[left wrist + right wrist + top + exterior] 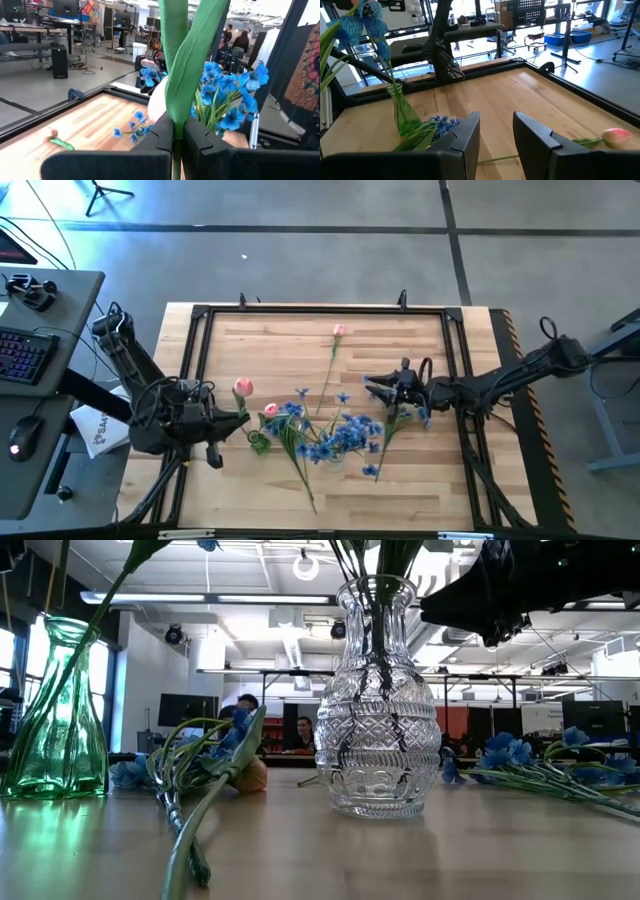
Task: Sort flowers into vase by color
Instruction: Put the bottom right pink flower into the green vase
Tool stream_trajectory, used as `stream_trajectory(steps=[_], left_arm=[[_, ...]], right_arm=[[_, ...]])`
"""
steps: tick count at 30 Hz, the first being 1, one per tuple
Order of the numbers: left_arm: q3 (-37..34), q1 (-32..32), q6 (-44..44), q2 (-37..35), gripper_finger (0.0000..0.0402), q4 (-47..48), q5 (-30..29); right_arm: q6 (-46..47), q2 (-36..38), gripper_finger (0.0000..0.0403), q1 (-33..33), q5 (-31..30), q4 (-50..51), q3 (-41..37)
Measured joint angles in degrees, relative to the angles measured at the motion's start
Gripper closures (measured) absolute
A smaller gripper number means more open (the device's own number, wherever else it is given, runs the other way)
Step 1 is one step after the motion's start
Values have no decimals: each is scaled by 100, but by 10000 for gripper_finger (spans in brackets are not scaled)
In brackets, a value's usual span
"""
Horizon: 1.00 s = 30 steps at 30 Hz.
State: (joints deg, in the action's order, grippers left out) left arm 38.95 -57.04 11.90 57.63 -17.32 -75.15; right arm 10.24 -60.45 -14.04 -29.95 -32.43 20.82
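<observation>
- Left pincer (177, 142) is closed tight on a green stem (175, 60) of a pink tulip (243, 387); in the high view it sits at the worktop's left side, just beside the green vase (259, 443).
- Green vase (55, 710) stands at left in the low view with one thin stem slanting in it; its bloom is out of frame, colour cannot tell.
- Clear vase (378, 700) is mid-worktop and holds several dark stems; the blue flowers (335, 435) massed there in the high view look like its filling, so the blue sort seems well along.
- Right pincer (495, 135) is open and holds nothing in its wrist view; in the high view it hangs right of the blue cluster, near a blue spray (400, 415).
- Loose on the worktop (420, 480): one pink tulip (338, 331) with a long stem toward the far edge, well apart from both vases.
- Another pink bud (270, 410) lies near the green vase; cannot tell if it is in a vase or lying flat.
- Blue sprays (560, 765) lie flat at right in the low view, so some blue is not yet vased.
- Judgement: roughly mid-task. Blue is partly vased; the held tulip is not yet clearly seated, and the far tulip and loose blue sprays remain.
- People show in the room behind, away from the worktop.
</observation>
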Motion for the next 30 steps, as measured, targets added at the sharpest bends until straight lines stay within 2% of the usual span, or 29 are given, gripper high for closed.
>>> stream_trajectory(steps=[5,13,18,21,24,30], left_arm=[[-1,113,283,103,401,205,-61],[-1,397,1197,373,397,842,-137],[-1,431,1356,413,387,1055,-191],[-1,401,1357,352,366,1149,-106],[-1,369,1570,149,333,1429,252],[-1,383,2539,-346,263,2710,904]], right_arm=[[-1,0,290,0,4,2,0],[13,0,290,0,13,2,0],[20,-2,290,0,15,4,0],[22,-2,290,0,15,4,0],[22,-2,290,0,55,6,0],[23,-2,290,0,135,36,0]])
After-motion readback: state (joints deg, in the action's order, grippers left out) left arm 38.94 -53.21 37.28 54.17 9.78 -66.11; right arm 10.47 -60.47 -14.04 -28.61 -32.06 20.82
